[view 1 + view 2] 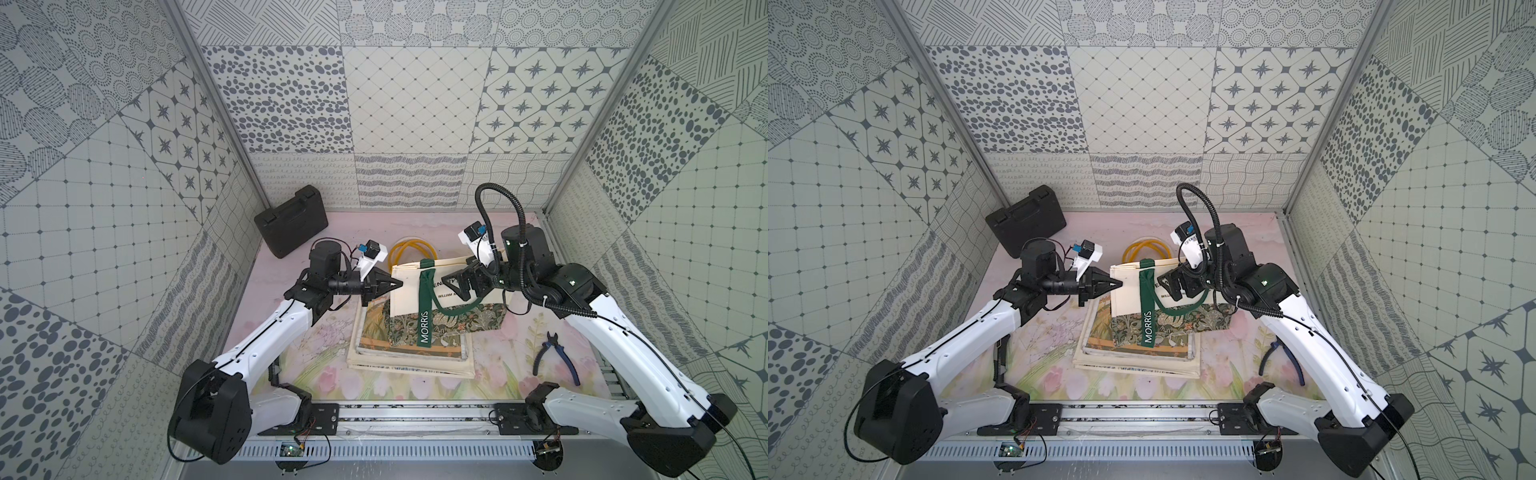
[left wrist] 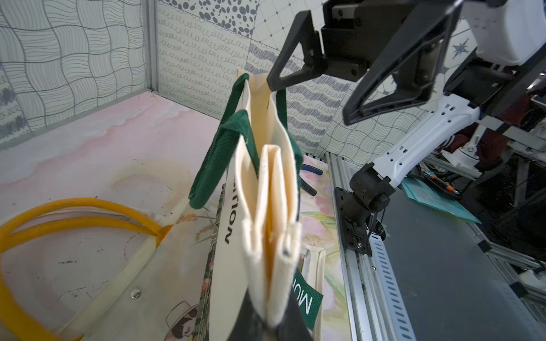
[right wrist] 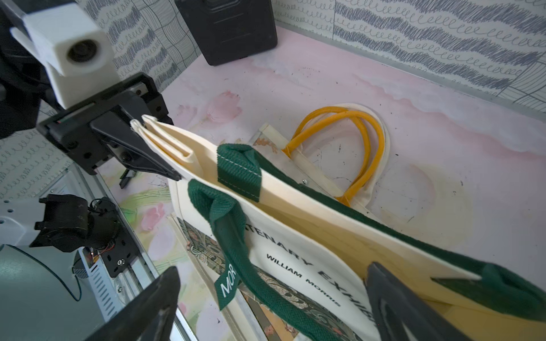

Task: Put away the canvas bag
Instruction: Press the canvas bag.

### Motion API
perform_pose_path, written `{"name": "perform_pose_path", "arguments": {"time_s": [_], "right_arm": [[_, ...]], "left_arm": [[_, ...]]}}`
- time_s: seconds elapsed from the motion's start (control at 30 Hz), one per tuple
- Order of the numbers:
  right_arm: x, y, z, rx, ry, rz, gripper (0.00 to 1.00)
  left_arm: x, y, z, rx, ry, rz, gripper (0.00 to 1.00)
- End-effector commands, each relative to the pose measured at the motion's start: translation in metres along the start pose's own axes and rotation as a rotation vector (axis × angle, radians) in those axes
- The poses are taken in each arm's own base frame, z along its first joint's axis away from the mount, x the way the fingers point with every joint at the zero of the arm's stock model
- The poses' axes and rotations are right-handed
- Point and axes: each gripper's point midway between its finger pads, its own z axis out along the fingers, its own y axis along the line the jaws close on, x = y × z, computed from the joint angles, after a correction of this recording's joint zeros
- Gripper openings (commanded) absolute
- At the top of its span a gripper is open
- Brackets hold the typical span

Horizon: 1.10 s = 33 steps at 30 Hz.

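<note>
The left gripper point(image 1: 400, 283) has its fingers clamped on the folded side edge of the canvas bag point(image 1: 409, 295) — cream, with green handles — which stands upright in the middle of the bench point(image 1: 316, 374), its patterned lower part on a stack of flat bags point(image 1: 411, 359). The right gripper point(image 1: 457, 286) has its fingers spread wide about the bag's rim at the opposite end, gripping nothing. A black case point(image 1: 291, 222) sits in the far left corner; pliers point(image 1: 557, 357) lie near the right arm.

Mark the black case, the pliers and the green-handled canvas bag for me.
black case point(image 1: 293, 222): in a top view, on the middle of its lid.
pliers point(image 1: 555, 345): in a top view, on the joint above the blue handles.
canvas bag point(image 1: 409, 297): in a top view, on its cream front panel.
</note>
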Motion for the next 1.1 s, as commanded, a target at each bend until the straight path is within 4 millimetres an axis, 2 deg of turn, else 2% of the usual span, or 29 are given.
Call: {"name": "perform_pose_path", "arguments": {"time_s": [0.0, 0.17, 0.27, 0.47, 0.67, 0.87, 1.07], "right_arm": [[0.001, 0.003, 0.001, -0.01, -0.009, -0.047, 0.98], [0.01, -0.002, 0.009, 0.003, 0.024, -0.073, 0.99], [0.012, 0.001, 0.009, -0.011, 0.029, -0.111, 0.98], [0.007, 0.027, 0.007, -0.135, -0.002, -0.195, 0.96], [-0.011, 0.051, 0.0, -0.23, -0.084, -0.275, 0.97], [-0.008, 0.065, 0.019, -0.306, -0.01, -0.299, 0.97], [0.007, 0.085, 0.04, -0.365, 0.089, -0.348, 0.96]], "left_arm": [[-0.014, -0.039, 0.003, 0.217, -0.033, 0.073, 0.0], [-0.004, -0.034, 0.006, 0.206, -0.03, 0.07, 0.0], [-0.004, -0.037, 0.006, 0.24, -0.032, 0.065, 0.0], [-0.006, -0.04, 0.006, 0.285, -0.027, 0.049, 0.0], [0.007, -0.041, 0.005, 0.251, 0.012, 0.095, 0.0], [0.018, -0.042, 0.005, 0.215, 0.072, 0.126, 0.0], [0.018, -0.039, 0.005, 0.183, 0.079, 0.151, 0.0]]}}
